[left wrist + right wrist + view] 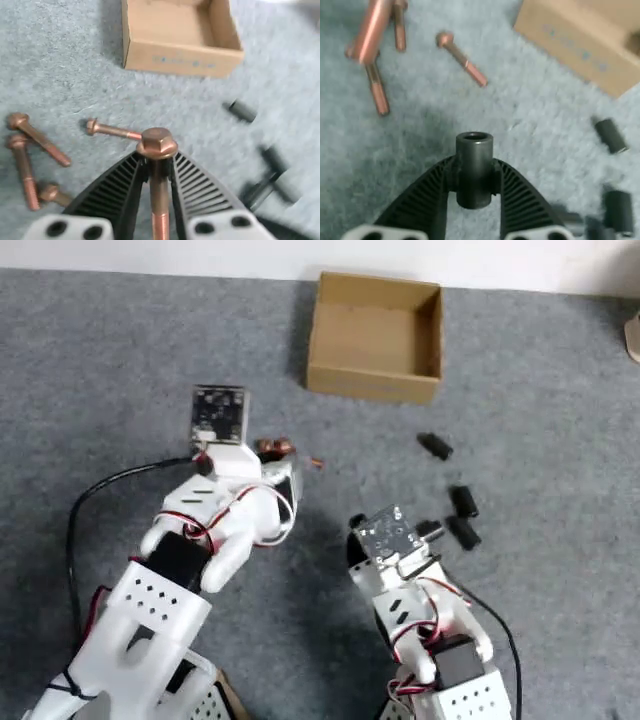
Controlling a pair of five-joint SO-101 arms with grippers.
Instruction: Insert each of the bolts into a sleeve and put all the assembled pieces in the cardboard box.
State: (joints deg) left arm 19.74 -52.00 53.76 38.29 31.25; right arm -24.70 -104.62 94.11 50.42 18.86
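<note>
My left gripper (157, 161) is shut on a copper bolt (157, 145), head up between the black fingers. Several loose bolts (112, 130) lie on the grey carpet just beyond it, one by itself (313, 462) in the high view. My right gripper (475, 165) is shut on a black sleeve (474, 160), held upright with its bore open on top. Four more sleeves lie loose: one (434, 446) nearer the box, three (463, 502) beside the right gripper (430, 532). The cardboard box (375, 337) stands open at the back. The left gripper (287, 480) sits next to the bolt pile (275, 448).
Grey carpet covers the table. The box wall (180, 57) faces the left gripper, and a corner of the box (585, 45) lies beyond the right one. A black cable (95, 495) loops beside the left arm. Open carpet lies between the two grippers.
</note>
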